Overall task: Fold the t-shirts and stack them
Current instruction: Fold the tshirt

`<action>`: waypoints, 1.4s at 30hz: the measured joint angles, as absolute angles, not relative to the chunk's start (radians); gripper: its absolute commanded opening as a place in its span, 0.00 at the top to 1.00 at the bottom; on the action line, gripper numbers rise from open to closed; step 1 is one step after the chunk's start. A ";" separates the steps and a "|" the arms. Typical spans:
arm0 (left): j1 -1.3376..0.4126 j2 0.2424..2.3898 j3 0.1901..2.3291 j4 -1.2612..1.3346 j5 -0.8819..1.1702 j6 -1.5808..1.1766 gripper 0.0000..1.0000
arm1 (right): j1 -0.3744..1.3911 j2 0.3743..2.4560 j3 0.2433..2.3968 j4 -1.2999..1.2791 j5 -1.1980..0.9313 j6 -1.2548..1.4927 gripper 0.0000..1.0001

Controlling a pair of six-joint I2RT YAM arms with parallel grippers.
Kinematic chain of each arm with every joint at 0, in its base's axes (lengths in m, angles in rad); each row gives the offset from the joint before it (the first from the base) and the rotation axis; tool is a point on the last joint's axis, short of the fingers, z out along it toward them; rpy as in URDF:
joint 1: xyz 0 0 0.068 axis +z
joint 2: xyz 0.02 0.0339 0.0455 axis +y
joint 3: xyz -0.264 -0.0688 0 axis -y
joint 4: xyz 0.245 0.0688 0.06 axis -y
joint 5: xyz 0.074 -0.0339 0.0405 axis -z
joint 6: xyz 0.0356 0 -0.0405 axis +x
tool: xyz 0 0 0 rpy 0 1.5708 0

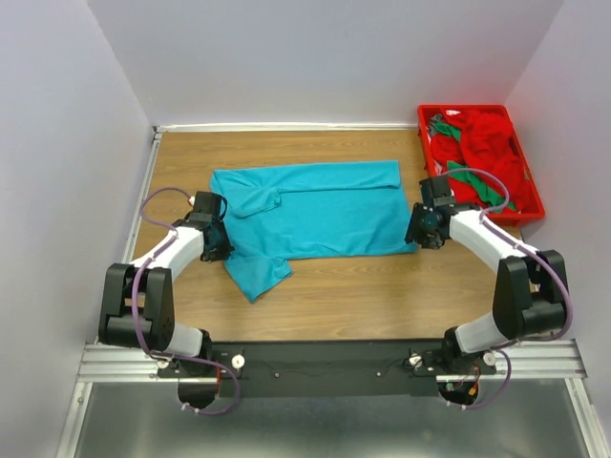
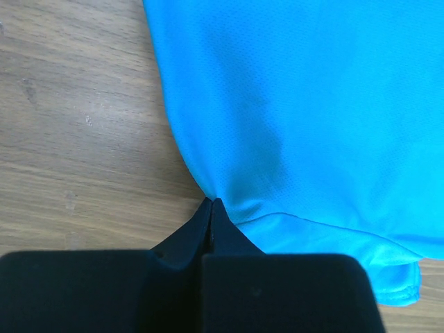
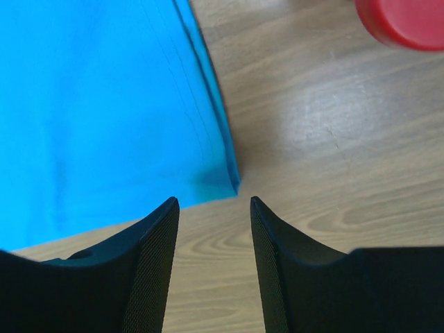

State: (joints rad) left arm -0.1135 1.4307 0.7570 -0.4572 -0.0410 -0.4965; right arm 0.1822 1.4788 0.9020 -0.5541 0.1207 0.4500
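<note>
A teal t-shirt [image 1: 315,215] lies spread flat on the wooden table, one sleeve folded over its upper left and the other sticking out at the lower left. My left gripper [image 1: 221,243] is at the shirt's left edge. Seen from the left wrist, its jaws [image 2: 211,202] are shut with the teal t-shirt [image 2: 305,104] puckering into the tips. My right gripper [image 1: 417,232] stands open at the shirt's right lower corner. In the right wrist view that corner [image 3: 232,182] lies just beyond the right gripper [image 3: 211,201], nothing between the fingers. Red t-shirts [image 1: 487,143] and a green one [image 1: 474,179] lie bunched in the tray.
A red plastic tray [image 1: 463,109] stands at the back right of the table; its edge [image 3: 406,21] shows at the top right of the right wrist view. White walls close in the table on three sides. Bare wood [image 1: 382,296] lies between the shirt and the arm bases.
</note>
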 measured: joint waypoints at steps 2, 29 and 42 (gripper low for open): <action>-0.113 1.422 0.756 -0.456 -0.038 -0.495 1.00 | 0.182 1.502 0.912 -0.543 0.123 0.463 0.48; -0.113 1.347 0.757 -0.470 -0.033 -0.490 1.00 | 0.184 1.568 0.847 -0.434 0.173 0.492 0.99; -0.086 1.287 0.862 -0.567 -0.032 -0.436 1.00 | 0.184 1.506 0.929 -0.552 0.172 0.421 0.99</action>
